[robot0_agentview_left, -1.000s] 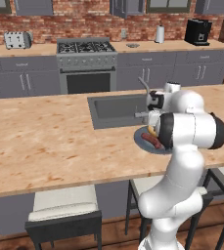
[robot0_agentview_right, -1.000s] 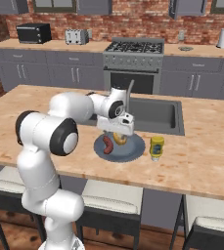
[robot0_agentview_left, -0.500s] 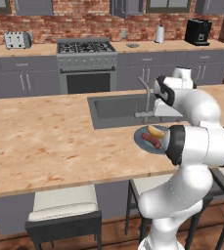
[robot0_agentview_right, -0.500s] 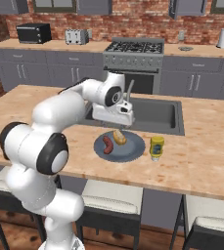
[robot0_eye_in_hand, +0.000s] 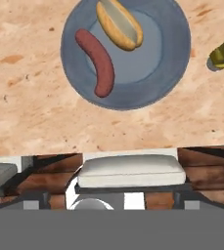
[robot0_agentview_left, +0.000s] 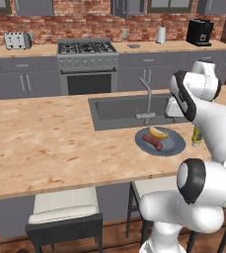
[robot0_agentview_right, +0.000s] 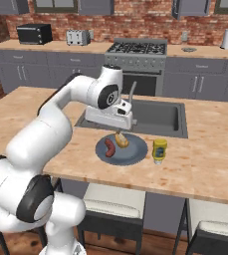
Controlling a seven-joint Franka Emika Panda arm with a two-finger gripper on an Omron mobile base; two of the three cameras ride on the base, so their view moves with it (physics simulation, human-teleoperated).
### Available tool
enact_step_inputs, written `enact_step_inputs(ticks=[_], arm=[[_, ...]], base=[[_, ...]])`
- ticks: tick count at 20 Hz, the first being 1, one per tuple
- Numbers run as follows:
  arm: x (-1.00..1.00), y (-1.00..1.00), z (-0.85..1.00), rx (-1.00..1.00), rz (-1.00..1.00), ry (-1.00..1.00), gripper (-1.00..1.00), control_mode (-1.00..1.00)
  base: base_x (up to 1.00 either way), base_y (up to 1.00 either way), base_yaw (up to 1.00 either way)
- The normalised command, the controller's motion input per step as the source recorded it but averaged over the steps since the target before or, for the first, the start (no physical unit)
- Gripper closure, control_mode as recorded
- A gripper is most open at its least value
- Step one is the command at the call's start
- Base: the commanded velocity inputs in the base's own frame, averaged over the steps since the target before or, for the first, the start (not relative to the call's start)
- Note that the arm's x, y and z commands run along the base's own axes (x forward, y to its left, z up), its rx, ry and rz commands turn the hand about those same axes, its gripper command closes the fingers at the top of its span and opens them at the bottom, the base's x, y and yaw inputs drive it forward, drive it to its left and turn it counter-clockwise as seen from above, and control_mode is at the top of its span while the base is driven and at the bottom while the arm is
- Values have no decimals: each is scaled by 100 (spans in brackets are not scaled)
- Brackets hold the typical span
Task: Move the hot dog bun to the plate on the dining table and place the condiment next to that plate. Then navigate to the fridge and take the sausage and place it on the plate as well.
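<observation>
The claw [robot0_agentview_right: 116, 115] has been raised off the plate [robot0_agentview_right: 137, 154] and drawn back toward the robot's base. The sausage [robot0_agentview_right: 109, 148] and hot dog bun [robot0_agentview_right: 121, 140], the latter formerly partly covered by the hand, are now exposed.

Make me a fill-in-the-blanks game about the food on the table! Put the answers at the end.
1. The sausage and the hot dog bun both lie on the blue-grey ____.
2. The yellow condiment bottle stands on the dining table ____ the plate, not on it.
3. The gripper above the plate holds ____.
4. Behind the plate, a grey ____ with a faucet is set into the table.

Missing words: plate; beside; nothing; sink
</observation>
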Motion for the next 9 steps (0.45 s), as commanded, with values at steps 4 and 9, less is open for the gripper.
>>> enact_step_inputs(ticks=[4, 9], arm=[[-91, 33, 33, 0, -2, -13, -100, -100], [-87, 44, 31, 0, -3, -13, -100, -100]], base=[[0, 0, 0], [0, 0, 0]])
